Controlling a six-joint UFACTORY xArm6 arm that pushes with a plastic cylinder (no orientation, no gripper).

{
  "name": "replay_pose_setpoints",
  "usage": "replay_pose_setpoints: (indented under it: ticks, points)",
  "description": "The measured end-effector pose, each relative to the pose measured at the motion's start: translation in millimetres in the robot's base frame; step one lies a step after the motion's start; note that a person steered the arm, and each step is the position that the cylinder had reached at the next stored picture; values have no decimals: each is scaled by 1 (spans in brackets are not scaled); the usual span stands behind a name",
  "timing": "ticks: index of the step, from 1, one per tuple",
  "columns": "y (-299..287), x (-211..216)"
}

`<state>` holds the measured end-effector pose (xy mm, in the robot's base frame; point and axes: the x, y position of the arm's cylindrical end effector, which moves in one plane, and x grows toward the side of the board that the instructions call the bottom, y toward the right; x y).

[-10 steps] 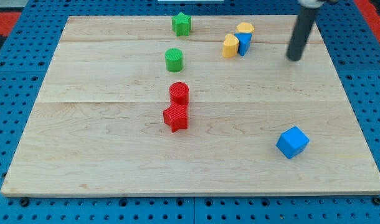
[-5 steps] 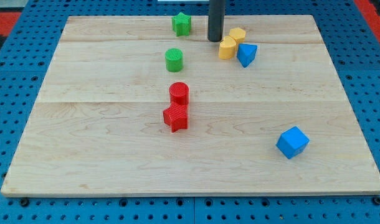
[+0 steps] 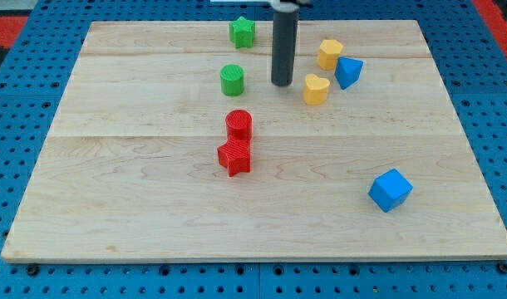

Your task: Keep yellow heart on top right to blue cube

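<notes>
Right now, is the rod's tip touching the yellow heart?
No, my tip stands apart, at the view's left of the yellow heart.

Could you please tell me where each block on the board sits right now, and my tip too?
yellow heart: free, right of my tip
my tip: touching nothing
yellow block: beside blue triangle
blue triangle: upper right
blue cube: alone, lower right
green star: top
green cylinder: alone
red cylinder: against red star
red star: centre

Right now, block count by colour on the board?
Green: 2, star and cylinder
Red: 2, cylinder and star
Yellow: 2, heart and another block
Blue: 2, cube and a smaller block
Total: 8
</notes>
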<state>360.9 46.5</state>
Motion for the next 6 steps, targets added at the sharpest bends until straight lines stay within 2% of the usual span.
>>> replay_pose_setpoints:
  ticks: [1, 2, 3, 4, 5, 6]
  points:
    - [33, 14]
    - [-31, -25]
    - [6, -46]
    - [42, -16]
    - [46, 21]
    - [9, -26]
